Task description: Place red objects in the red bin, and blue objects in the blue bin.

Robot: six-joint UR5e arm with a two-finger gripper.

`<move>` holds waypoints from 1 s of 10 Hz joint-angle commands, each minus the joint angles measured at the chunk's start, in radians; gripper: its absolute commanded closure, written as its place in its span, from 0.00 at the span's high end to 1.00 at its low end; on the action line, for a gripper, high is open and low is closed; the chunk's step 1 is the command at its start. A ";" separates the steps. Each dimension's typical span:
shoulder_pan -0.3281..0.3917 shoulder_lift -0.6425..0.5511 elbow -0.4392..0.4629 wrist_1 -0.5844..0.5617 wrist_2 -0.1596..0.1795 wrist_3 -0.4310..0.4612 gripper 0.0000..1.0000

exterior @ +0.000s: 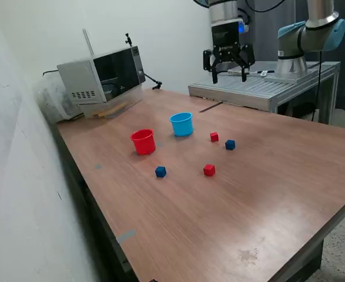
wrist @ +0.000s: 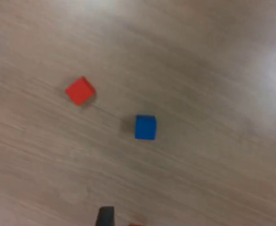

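The black two-finger gripper (exterior: 229, 75) is hanging high above the wooden table (exterior: 266, 200) with fingers spread, gripping nothing. Below are lying two small red cubes (exterior: 214, 137) (exterior: 209, 170) and two small dark blue cubes (exterior: 230, 144) (exterior: 160, 171). Beyond them are standing one round red plastic cup (exterior: 143, 141) and one light blue plastic cup (exterior: 181, 124), near each other.

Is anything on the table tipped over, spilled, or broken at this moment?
Nothing stands out. The red cup and the blue cup stand upright, and the four small cubes lie loose on the table, apart from each other.
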 commanded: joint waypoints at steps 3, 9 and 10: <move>-0.024 0.129 0.003 -0.104 0.001 -0.017 1.00; -0.022 0.223 0.052 -0.188 0.000 -0.017 1.00; -0.022 0.243 0.052 -0.196 -0.002 -0.017 1.00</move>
